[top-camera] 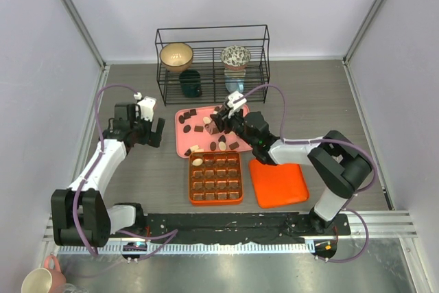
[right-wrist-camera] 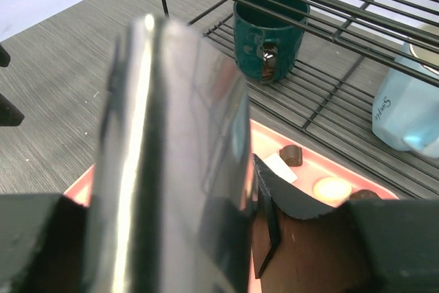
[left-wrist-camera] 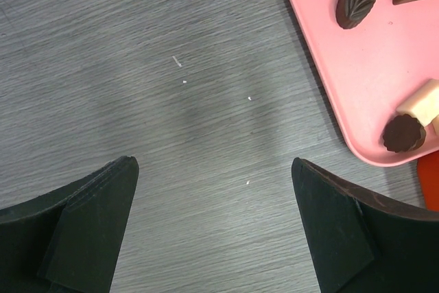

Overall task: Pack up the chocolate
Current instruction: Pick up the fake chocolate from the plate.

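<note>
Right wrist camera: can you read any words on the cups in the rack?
"Sim...": slanted handwriting on the pale blue mug; the remaining letters are too blurred to read.
Teal mug: a small shiny mark, no readable letters.
Nothing else readable.

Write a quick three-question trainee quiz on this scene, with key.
1. True or false: the left gripper is open over the grey wood-grain table.
2. The teal ceramic mug sits: A in the black wire rack; B in the orange gridded box.
3. What colour is the plastic tray of loose chocolate pieces under the right gripper?
Key: 1 true; 2 A; 3 pink.
</note>
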Controlling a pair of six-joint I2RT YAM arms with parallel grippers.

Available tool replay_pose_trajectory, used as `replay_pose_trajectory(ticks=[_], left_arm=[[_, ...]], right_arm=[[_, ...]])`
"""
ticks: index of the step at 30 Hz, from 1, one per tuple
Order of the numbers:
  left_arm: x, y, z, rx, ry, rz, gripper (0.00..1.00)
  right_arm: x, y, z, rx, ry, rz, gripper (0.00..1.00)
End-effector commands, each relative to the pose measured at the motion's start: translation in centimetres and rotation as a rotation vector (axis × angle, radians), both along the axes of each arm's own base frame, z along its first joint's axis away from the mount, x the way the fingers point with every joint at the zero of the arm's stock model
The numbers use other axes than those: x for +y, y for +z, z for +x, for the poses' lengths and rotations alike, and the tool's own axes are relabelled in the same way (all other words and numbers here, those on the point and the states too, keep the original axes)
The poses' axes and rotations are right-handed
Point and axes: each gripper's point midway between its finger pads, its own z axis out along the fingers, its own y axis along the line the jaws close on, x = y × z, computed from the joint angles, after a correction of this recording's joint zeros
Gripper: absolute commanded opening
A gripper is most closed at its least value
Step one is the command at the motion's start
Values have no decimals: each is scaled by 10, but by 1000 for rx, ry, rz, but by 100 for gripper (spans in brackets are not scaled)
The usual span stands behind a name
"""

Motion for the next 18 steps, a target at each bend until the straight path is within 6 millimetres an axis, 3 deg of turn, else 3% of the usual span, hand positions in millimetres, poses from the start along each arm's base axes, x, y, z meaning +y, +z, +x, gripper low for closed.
replay_pose_trajectory(ticks=[1, 4, 11, 15, 18], left_arm=[[-1, 21, 8, -56, -8, -11, 100], [-2, 23, 8, -60, -8, -15, 100], [0, 25, 8, -62, -5, -10, 100], [0, 26, 8, -66, -6, -9, 100], [0, 25, 7, -61, -1, -10, 100]], right_arm=[[-5, 25, -3, -36, -18, 34, 41], [-6, 36, -4, -56, -15, 49, 38], [-7, 93, -16, -127, 20, 117, 36], [-10, 123, -38, -160, 54, 151, 35], [-13, 122, -57, -142, 78, 141, 36]])
